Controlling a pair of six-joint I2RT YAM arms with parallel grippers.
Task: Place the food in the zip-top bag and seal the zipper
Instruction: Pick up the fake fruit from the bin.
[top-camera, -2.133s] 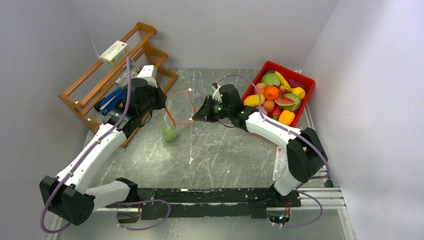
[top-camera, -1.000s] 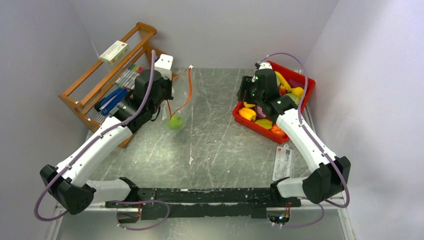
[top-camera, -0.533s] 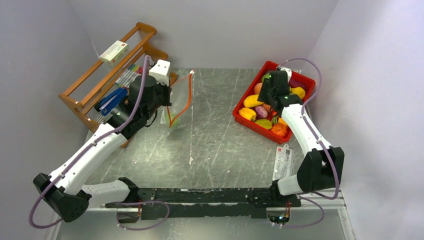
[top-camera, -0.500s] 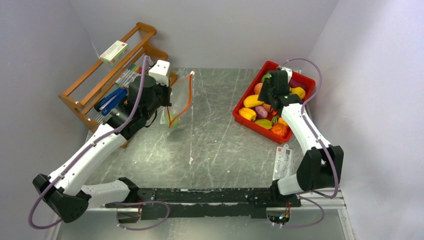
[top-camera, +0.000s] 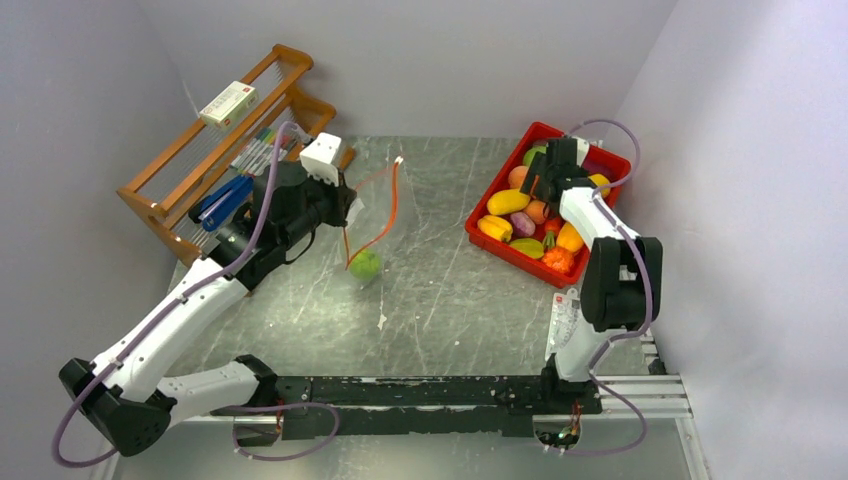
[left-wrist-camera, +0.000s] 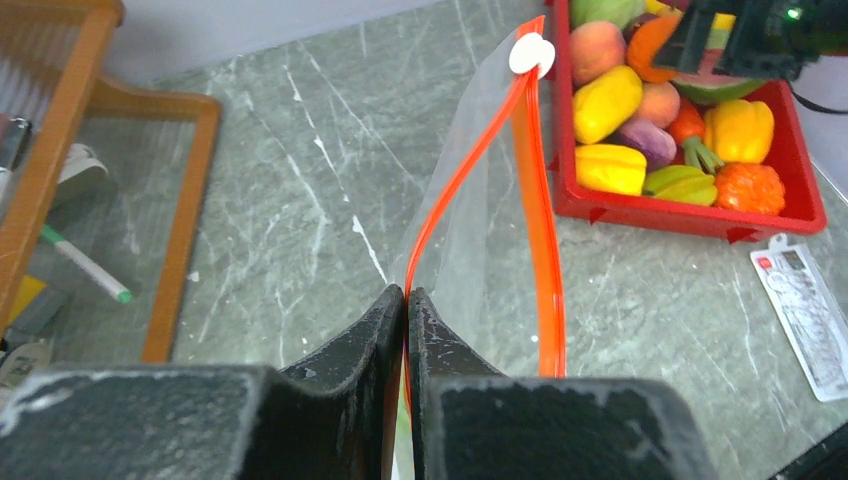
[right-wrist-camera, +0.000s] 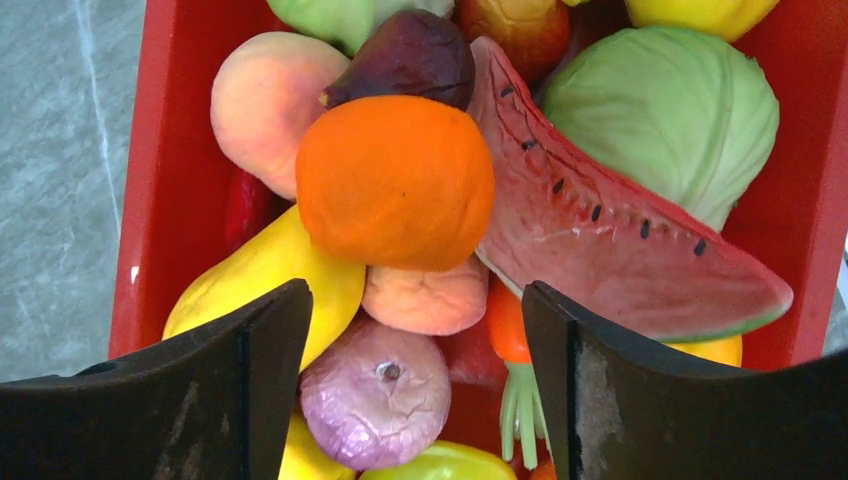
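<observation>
Left gripper (left-wrist-camera: 406, 295) is pinched tight on the bag (left-wrist-camera: 465, 220), zipper (left-wrist-camera: 541, 230) running off toward 12. Only the top view shows the green fruit (top-camera: 365, 265) down inside it. Right gripper (right-wrist-camera: 415, 300) is spread wide over the orange (right-wrist-camera: 395, 180) in the tray (right-wrist-camera: 150, 160) at 2 o'clock.

Zip-top bag (left-wrist-camera: 465, 250): clear, crinkly, hanging over the left half of the table (top-camera: 450, 300), mouth open.
Zipper (left-wrist-camera: 540, 220): orange-red; I see its two strips parted.
Food (right-wrist-camera: 395, 180): orange, peach, watermelon slice, cabbage and yellow pieces piled in the red tray (right-wrist-camera: 150, 120); one green piece (top-camera: 365, 265) sits at the bag's bottom.
</observation>
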